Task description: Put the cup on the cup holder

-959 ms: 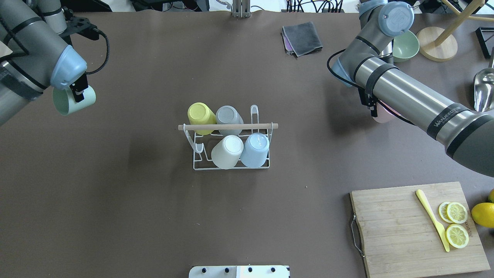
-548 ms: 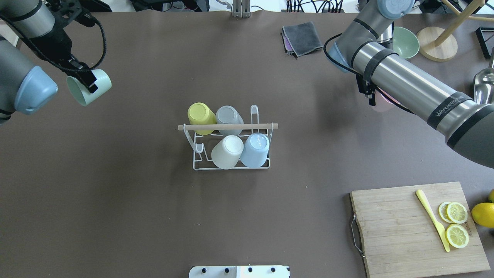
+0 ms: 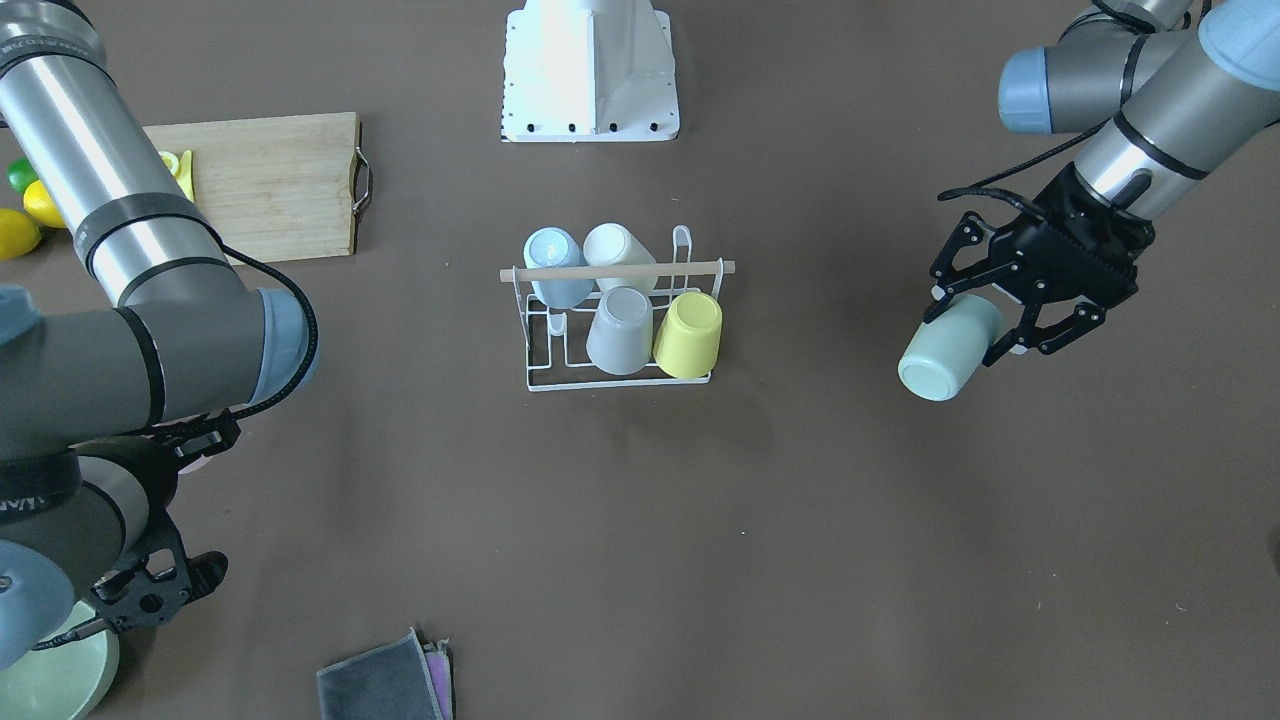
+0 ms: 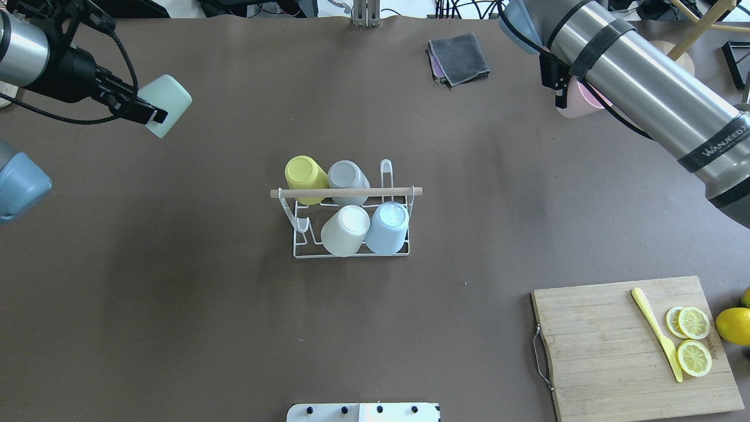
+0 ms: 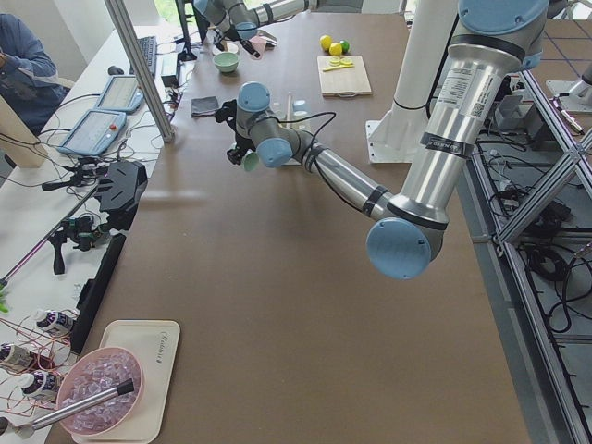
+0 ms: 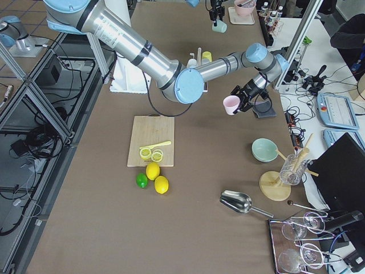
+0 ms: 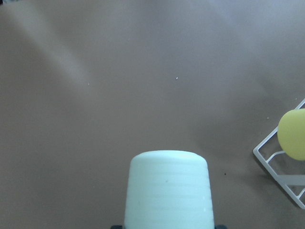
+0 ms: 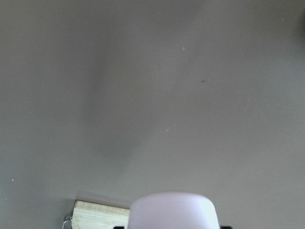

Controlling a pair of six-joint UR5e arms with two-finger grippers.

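Note:
The white wire cup holder with a wooden rod stands at the table's middle and also shows in the front-facing view. It holds a yellow, a grey, a cream and a light blue cup. My left gripper is shut on a mint green cup, held on its side in the air far left of the holder. My right gripper is shut on a pink cup at the far right, mostly hidden under the arm.
A wooden cutting board with lemon slices and a yellow knife lies at the near right, with a lemon beside it. A folded grey cloth lies at the far side. A green bowl sits near the right arm.
My left gripper has carried the mint cup away from the robot and rightward, turning its base toward the table's far side. My right arm has carried the pink cup farther from the robot.

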